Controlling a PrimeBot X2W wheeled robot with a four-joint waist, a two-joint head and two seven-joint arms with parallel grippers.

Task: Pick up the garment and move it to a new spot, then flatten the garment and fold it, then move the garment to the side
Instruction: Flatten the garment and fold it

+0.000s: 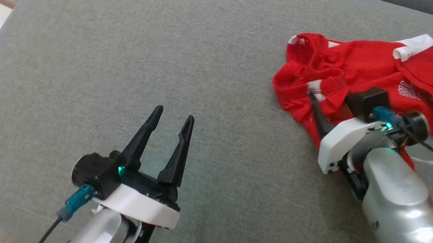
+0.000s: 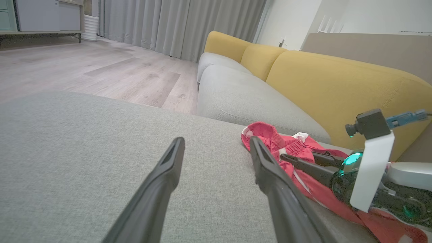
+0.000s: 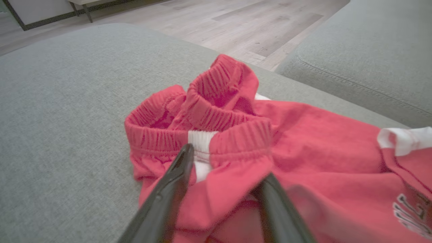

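Red garment (image 1: 363,71) crumpled on grey cushion (image 1: 168,44), robot's right. R tool (image 3: 226,163) spread, cloth fold between, unpinched. L tool (image 1: 173,113) spread, well apart. Prob. soft, light, limp; grab elastic waistband.

A red garment (image 1: 363,71) with white trim and an elastic waistband lies crumpled on the grey cushion (image 1: 164,65).

A fold of the crumpled red cloth garment with white trim (image 3: 320,158) flops over the right gripper (image 3: 226,164), burying one of its tips, the white printed lettering (image 3: 410,212) runs blurred off the picture's edge, and from the head the silver forearm (image 1: 400,194) covers the garment's near edge.
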